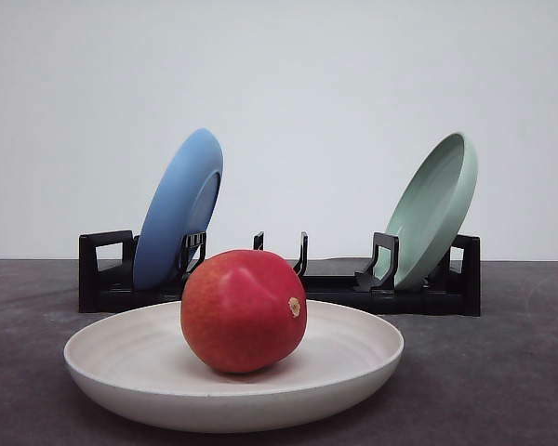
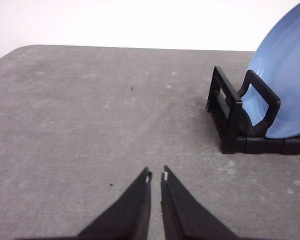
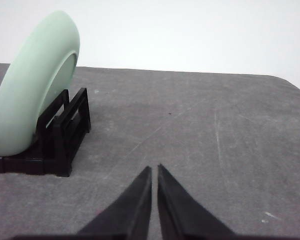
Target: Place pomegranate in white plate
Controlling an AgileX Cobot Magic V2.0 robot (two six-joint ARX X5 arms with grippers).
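The red pomegranate (image 1: 243, 310) rests inside the white plate (image 1: 107, 367) at the front centre of the table, its tan stem spot turned to the right. My left gripper (image 2: 156, 176) is shut with nothing between its fingers, low over bare grey table beside the end of the rack that holds the blue plate. In the right wrist view my right gripper (image 3: 154, 168) is shut and holds nothing, over the table near the rack end with the pale green plate.
A black dish rack (image 1: 288, 279) stands across the table behind the white plate. A blue plate (image 1: 179, 208) leans in its left slots and a pale green plate (image 1: 432, 209) in its right slots. A pale wall closes the back.
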